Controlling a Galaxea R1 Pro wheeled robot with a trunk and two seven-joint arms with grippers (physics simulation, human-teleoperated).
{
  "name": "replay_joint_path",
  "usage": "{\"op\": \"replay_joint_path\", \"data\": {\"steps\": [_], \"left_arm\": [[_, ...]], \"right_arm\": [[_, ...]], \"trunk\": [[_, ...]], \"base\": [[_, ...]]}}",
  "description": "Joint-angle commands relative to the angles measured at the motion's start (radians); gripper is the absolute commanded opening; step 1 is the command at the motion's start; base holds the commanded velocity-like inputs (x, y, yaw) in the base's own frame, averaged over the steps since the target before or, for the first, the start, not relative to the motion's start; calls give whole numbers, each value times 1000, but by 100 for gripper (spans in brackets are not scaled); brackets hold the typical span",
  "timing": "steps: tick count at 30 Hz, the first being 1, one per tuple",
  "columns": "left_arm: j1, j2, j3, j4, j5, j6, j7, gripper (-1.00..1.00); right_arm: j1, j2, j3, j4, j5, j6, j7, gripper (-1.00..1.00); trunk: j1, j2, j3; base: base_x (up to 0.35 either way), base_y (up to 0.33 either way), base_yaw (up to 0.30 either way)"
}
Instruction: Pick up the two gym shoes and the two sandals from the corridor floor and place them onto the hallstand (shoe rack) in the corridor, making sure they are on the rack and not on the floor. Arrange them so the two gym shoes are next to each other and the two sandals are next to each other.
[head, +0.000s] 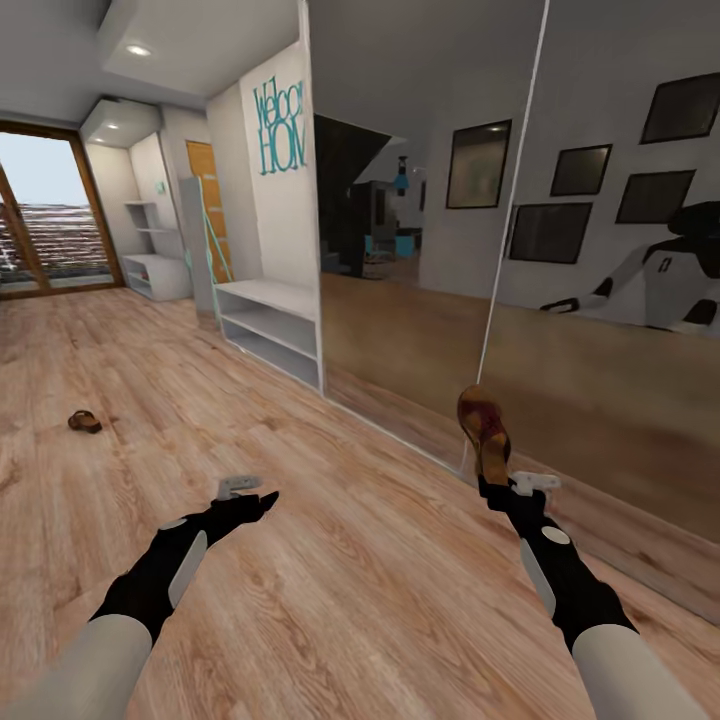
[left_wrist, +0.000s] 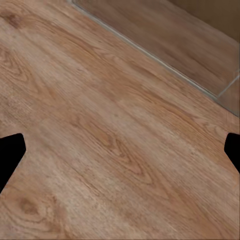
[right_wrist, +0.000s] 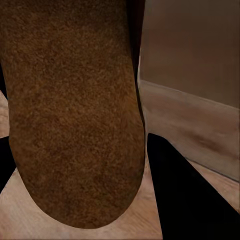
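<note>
My right gripper (head: 490, 478) is shut on a brown sandal (head: 484, 428), which stands upright above it, close to the mirrored wardrobe door. In the right wrist view the sandal's brown sole (right_wrist: 75, 115) spans the space between the dark fingers (right_wrist: 190, 200). The second sandal (head: 84, 422) lies on the wood floor (head: 330, 560) at the left. The white hallstand (head: 268, 325) with its open shelves stands against the wall ahead. My left gripper (head: 262, 500) hangs low over bare floor, open, with its fingertips (left_wrist: 10, 155) at the edges of the left wrist view. The gym shoes are out of view.
A tall mirrored wardrobe (head: 520, 250) runs along the right and reflects the robot. A glass door (head: 45, 215) and white shelving (head: 150, 250) stand at the corridor's far end. Open floor lies between me and the hallstand.
</note>
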Motion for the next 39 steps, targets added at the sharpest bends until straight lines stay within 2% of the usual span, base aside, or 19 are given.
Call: {"op": "replay_joint_path", "data": {"steps": [1,21,27,33,39], "left_arm": [[0,-1,2,-1,10,9,-3,100],[0,-8,2,-1,10,9,-3,100],[0,-20,3,1,10,9,-3,100],[0,-32,1,43,9,2,-3,100],[0,-35,1,47,8,-4,-3,100]], "right_arm": [[0,0,-1,-1,-7,1,2,-100],[0,0,-1,-1,-8,1,2,-100],[0,0,-1,-1,-8,1,2,-100],[0,0,-1,-1,-8,1,2,-100],[0,0,-1,-1,-8,1,2,-100]], "trunk": [[0,0,0],[0,0,25],[0,0,32],[0,0,40],[0,0,46]], "base": [[197,150,231],[294,118,207],[331,105,202],[336,66,210],[343,7,238]]}}
